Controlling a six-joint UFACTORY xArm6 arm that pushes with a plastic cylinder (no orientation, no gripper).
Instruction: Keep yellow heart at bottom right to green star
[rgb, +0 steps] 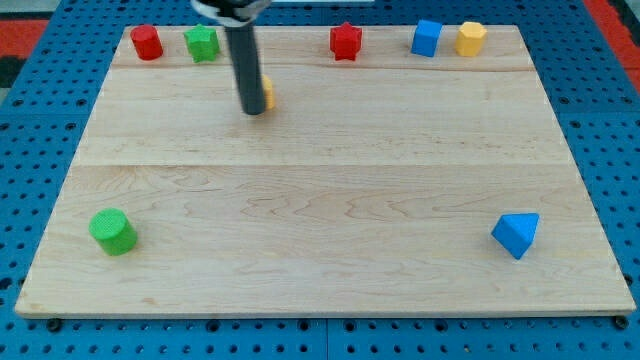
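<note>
The tip (253, 111) rests on the board (320, 250), touching the mostly hidden yellow heart (268, 94) just right of it, near the green star (201, 43) at far left. The arm carries no gripper.

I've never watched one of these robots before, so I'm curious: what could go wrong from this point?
My tip hides most of the yellow heart, so a badly aimed push could go unseen. The green star sits close by near the board's top edge; a stray nudge might shift it or bump the red block beside it.
</note>
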